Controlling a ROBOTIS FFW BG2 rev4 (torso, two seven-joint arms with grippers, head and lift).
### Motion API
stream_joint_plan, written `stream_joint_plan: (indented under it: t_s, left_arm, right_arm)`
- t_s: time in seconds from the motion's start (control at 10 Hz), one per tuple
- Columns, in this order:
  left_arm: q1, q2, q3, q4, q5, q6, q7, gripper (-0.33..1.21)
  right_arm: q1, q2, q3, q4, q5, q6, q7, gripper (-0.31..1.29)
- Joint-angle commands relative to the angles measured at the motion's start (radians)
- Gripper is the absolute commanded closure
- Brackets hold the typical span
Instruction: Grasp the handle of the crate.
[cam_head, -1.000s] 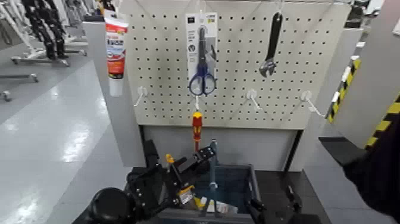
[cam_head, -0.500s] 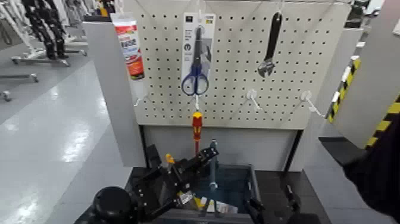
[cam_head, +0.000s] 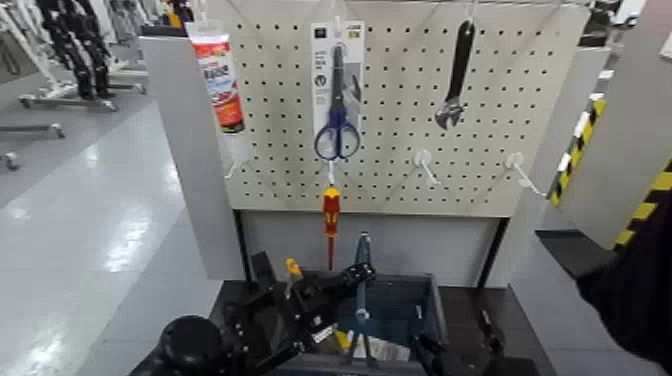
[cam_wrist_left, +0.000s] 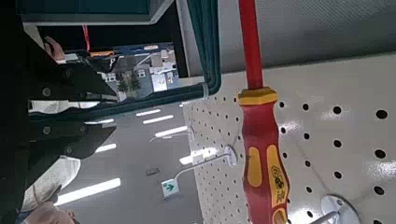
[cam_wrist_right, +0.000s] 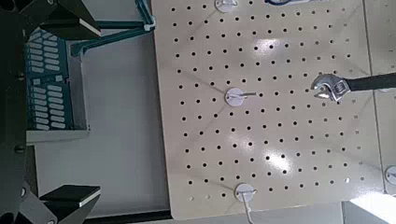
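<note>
In the head view, the crate (cam_head: 436, 306) sits below the pegboard (cam_head: 393, 140), and its handle (cam_head: 363, 290) stands up over it. The left gripper (cam_head: 362, 272) is at this bail, above the crate, its fingers closed on the bar. The right gripper (cam_head: 460, 335) is just beside the crate, on the robot's right. The red-and-yellow screwdriver (cam_head: 331, 213) hangs above the crate's far side, and the scissors (cam_head: 338, 135) hang higher above it. In the left wrist view, the handle's bar runs between the left gripper's closed fingertips, with the screwdriver's grip near the bail. In the right wrist view, the right gripper is spread wide and holds nothing, with the crate's slotted side beyond it.
</note>
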Motion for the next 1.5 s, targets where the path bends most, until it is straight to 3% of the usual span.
stream_joint_plan:
  t_s: [0.1, 0.6, 1.1, 1.5]
  left_arm:
    - [0.005, -0.002, -0.010, 0.004, 0.006, -0.009, 0.003, 1.16]
    - [0.060, -0.011, -0.031, -0.035, 0.115, -0.082, 0.020, 1.16]
    - [0.163, -0.014, -0.013, -0.205, 0.239, -0.139, 0.117, 1.16]
    - [0.275, 0.007, 0.013, -0.314, 0.288, -0.124, 0.227, 1.16]
  right_arm:
    - [-0.001, -0.001, 0.000, 0.000, -0.001, -0.002, 0.000, 0.13]
    - [0.004, -0.003, -0.009, 0.000, -0.001, -0.011, 0.000, 0.13]
    - [0.005, -0.003, -0.009, 0.000, -0.001, -0.011, 0.000, 0.13]
    - [0.008, -0.001, -0.016, 0.000, 0.002, -0.013, -0.002, 0.13]
